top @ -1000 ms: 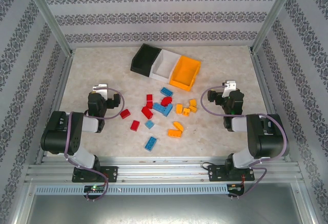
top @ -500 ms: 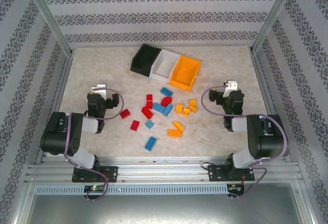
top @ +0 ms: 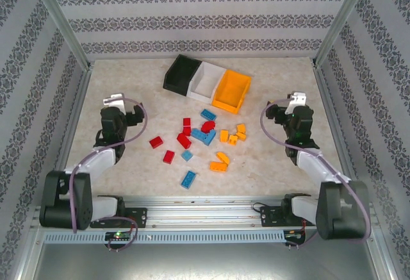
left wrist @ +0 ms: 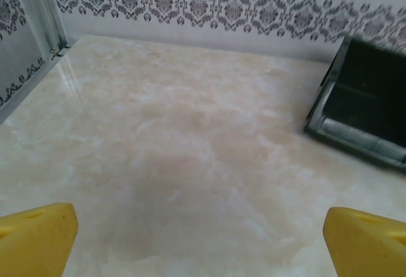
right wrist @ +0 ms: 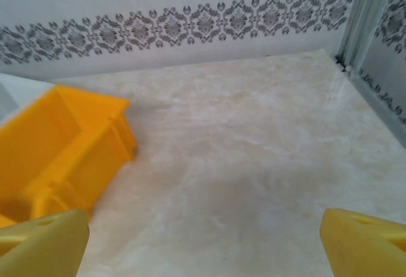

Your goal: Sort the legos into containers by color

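Here, legos (top: 204,140): red, blue and orange bricks loose on the table (top: 128,81), between the 2 pincers and apart from both.
Left pincer (left wrist: 202,245): wide open, with bare table between its yellow fingers (left wrist: 35,239).
Right pincer (right wrist: 203,242): also wide open, yellow fingers (right wrist: 365,242) far apart over bare table.
Bins: 3 in a touching row beyond the legos, ahead and right of the left pincer, ahead and left of the right one.
Black bin (top: 180,74): the row's end nearest the left pincer, ahead to its right.
White bin (top: 206,81): the middle of the row.
Orange bin (top: 230,91): the end nearest the right pincer, ahead to its left.
Reds: mostly on the left pincer's side.
Oranges: on the right pincer's side.
Blues: mostly mid-cluster, with 1 nearest the arm bases.
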Robot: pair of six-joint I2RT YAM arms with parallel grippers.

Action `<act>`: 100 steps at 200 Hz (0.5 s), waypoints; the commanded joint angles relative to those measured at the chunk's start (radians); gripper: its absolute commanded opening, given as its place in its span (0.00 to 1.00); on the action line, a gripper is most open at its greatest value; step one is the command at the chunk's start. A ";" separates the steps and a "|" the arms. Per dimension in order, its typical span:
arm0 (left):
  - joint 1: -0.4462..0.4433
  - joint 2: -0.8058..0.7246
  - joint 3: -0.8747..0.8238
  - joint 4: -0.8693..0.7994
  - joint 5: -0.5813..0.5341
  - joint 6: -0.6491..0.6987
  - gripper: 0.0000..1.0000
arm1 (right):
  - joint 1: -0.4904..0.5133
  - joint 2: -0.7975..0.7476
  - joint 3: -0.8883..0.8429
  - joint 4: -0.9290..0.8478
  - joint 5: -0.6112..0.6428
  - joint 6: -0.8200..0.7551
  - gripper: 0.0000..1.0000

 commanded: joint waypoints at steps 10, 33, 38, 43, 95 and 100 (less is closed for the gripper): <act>0.005 -0.126 0.140 -0.476 0.106 -0.208 1.00 | 0.108 -0.041 0.260 -0.605 -0.119 0.184 0.96; -0.082 -0.239 0.207 -0.711 0.111 -0.213 1.00 | 0.253 -0.017 0.413 -0.933 -0.118 0.246 0.98; -0.101 -0.263 0.218 -0.768 0.102 -0.238 1.00 | 0.280 -0.010 0.437 -0.996 -0.121 0.265 0.98; -0.121 -0.283 0.228 -0.823 0.099 -0.267 1.00 | 0.307 0.000 0.458 -1.053 -0.129 0.282 0.98; -0.420 -0.404 0.155 -1.202 0.180 -0.562 1.00 | 0.472 0.181 0.615 -1.387 -0.016 0.423 0.97; -0.449 -0.423 0.137 -1.207 0.185 -0.584 1.00 | 0.469 0.203 0.625 -1.378 -0.017 0.420 0.97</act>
